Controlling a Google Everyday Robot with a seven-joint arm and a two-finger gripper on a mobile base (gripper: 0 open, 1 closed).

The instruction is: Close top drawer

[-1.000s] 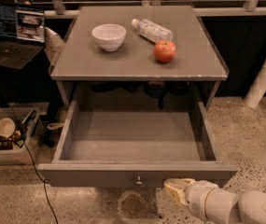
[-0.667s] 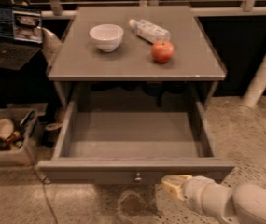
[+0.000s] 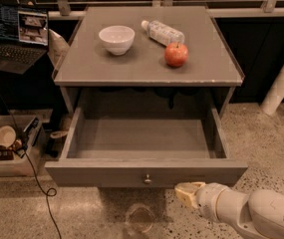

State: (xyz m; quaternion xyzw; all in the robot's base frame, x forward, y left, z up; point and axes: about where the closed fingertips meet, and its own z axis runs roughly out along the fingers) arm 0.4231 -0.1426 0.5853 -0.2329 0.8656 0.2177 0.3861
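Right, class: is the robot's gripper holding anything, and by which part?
Nothing is held. The gripper is just below the front of the open top drawer, right of its knob, gripping neither.

No writing can be read; the label on the clear plastic bottle [image 3: 162, 32], near the back edge of the grey wooden bench [image 3: 131, 68], is illegible. The cream robot hand [image 3: 186, 192] sits below the front edge.

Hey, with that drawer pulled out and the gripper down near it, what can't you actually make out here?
Camera view, the only one:
- Whether the gripper, just under the front of the top drawer, touches it: one angle cannot settle it.
- Cabinet below: hidden by the open drawer's front.
- Arm: cut off by the right and bottom edges.
- Bottle label: too small to read.
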